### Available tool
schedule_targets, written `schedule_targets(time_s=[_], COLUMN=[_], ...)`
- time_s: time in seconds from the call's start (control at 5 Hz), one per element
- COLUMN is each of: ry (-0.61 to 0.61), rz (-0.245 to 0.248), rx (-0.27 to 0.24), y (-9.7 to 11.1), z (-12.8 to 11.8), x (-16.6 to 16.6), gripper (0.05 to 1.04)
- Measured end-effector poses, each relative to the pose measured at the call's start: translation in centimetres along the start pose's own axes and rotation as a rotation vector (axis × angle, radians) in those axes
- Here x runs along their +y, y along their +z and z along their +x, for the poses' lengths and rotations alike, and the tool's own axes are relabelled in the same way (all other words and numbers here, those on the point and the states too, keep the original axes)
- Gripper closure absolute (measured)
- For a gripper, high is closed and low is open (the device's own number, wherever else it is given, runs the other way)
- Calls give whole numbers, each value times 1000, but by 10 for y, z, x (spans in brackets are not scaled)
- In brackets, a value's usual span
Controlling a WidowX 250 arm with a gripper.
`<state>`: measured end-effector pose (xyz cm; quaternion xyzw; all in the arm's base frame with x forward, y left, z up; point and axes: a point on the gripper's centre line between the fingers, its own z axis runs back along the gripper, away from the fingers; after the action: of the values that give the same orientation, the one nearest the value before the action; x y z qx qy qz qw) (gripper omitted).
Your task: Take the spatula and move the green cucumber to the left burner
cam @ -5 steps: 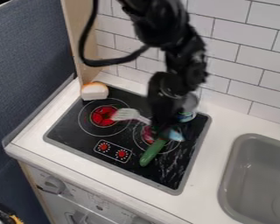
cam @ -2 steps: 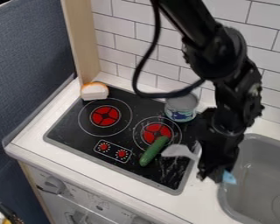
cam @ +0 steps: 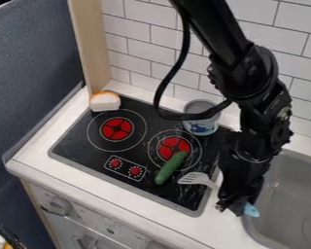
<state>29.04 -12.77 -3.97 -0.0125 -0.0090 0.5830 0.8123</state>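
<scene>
Spatula (cam: 196,179) pinched in my end effector (cam: 231,206), I judge the pushing step due: the green cucumber (cam: 171,168) lies beyond its head from me, needing a sweep toward the farther left burner (cam: 116,129).

You have the gripper (cam: 233,205) at the cooktop's right side, near the front of the sink (cam: 265,194), holding the spatula (cam: 196,178). The slotted white head points left over the cooktop (cam: 129,180), just beside the green cucumber (cam: 166,172) but apart from it; the blue handle end pokes out on the sink side. Your cucumber lies slantwise, its upper end on the right burner (cam: 174,146) and its lower end toward you. The left burner (cam: 116,129) is farther left, with the bread (cam: 105,102) behind it. A can (cam: 201,125) stands behind the right burner.
</scene>
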Motion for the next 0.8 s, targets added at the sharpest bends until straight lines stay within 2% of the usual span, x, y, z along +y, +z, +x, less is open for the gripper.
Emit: schedule_targets(time_s=[0.4, 0.8], ry=[90, 213], rz=[31, 21], rx=[-22, -48], y=[1, 5], z=[33, 76], x=[3, -1], gripper=[756, 756])
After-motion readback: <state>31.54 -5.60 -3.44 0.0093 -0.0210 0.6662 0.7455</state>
